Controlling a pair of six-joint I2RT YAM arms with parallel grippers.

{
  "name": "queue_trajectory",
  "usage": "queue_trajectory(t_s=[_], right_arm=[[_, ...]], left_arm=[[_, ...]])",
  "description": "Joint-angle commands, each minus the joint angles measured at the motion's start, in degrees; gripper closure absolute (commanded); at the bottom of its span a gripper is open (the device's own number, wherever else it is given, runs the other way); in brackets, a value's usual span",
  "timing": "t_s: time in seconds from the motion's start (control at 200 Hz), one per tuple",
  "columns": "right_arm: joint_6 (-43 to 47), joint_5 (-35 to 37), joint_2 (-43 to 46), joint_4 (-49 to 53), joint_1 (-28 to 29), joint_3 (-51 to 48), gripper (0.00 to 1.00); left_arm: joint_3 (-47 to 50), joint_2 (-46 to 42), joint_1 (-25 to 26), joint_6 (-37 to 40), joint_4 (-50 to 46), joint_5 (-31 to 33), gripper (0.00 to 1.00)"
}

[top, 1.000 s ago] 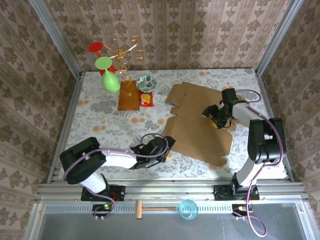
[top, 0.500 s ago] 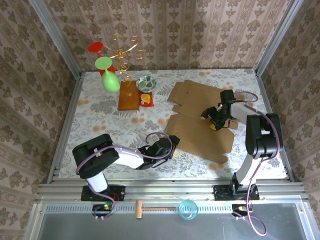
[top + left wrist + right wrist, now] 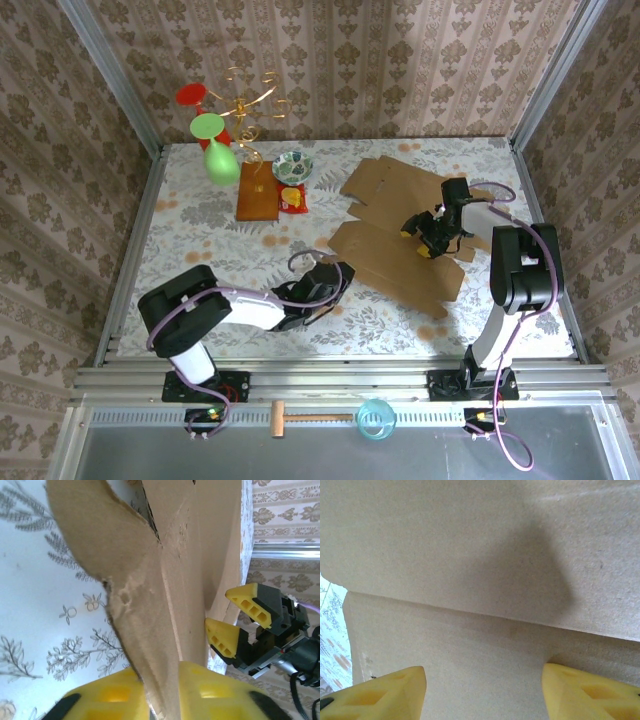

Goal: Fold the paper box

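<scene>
The paper box [image 3: 390, 255] is a big brown die-cut cardboard sheet lying right of the table's centre, with its near panel bent up along a crease. My left gripper [image 3: 337, 276] is at the sheet's near-left corner. In the left wrist view its yellow fingers [image 3: 115, 700] are shut on the cardboard edge [image 3: 165, 580]. My right gripper [image 3: 422, 237] hovers over the sheet's right-centre part. In the right wrist view it [image 3: 482, 680] stands part open, with bare cardboard [image 3: 480, 555] and a fold line just beyond it. The left wrist view also catches the right gripper [image 3: 217, 607], open beside the sheet.
At the back left are an orange-brown wooden board [image 3: 258, 192], a patterned bowl [image 3: 292, 165], a red snack packet [image 3: 292, 199] and a gold wire stand with a green vase [image 3: 222, 160]. A blue cup [image 3: 376, 418] and a wooden mallet [image 3: 300, 415] lie on the front rail.
The cardboard sheet has shifted right and toward the back, and its near panel has bent up more. The left gripper closed on its corner; the right gripper moved only a little.
</scene>
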State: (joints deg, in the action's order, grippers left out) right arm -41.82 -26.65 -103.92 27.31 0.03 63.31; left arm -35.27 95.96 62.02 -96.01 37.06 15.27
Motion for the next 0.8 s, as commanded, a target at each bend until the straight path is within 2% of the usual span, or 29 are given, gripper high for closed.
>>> queue_trajectory(t_s=[0.0, 0.03, 0.16, 0.285, 0.475, 0.6, 0.795], right_arm=[[-0.9, -3.3, -0.6, 2.5, 0.3, 0.6, 0.38], [-0.9, -2.8, -0.1, 2.8, 0.2, 0.8, 0.38], [-0.9, 0.3, 4.6, 3.2, 0.3, 2.2, 0.39], [0.6, 6.5, 11.6, 7.0, 0.2, 5.4, 0.38], [2.7, 16.6, 18.3, 15.2, 0.1, 13.1, 0.36], [2.5, 21.4, 21.3, 17.2, 0.1, 15.1, 0.34], [-0.8, 22.2, 23.8, 15.8, -1.2, 15.3, 0.32]], left_arm=[[-2.1, 0.6, -1.2, 3.2, 3.3, -1.2, 0.95], [-2.3, 0.2, -1.3, 3.8, 3.0, -1.3, 1.00], [-3.7, -2.8, -2.5, 7.6, -0.1, -1.5, 1.00], [-5.9, -6.5, -4.8, 11.7, -4.5, -3.1, 1.00], [-12.5, -9.9, -9.4, 17.6, -12.0, -9.1, 1.00], [-16.4, -10.6, -12.3, 19.5, -14.8, -13.0, 1.00], [-21.9, -11.6, -16.2, 21.6, -18.9, -18.9, 1.00]])
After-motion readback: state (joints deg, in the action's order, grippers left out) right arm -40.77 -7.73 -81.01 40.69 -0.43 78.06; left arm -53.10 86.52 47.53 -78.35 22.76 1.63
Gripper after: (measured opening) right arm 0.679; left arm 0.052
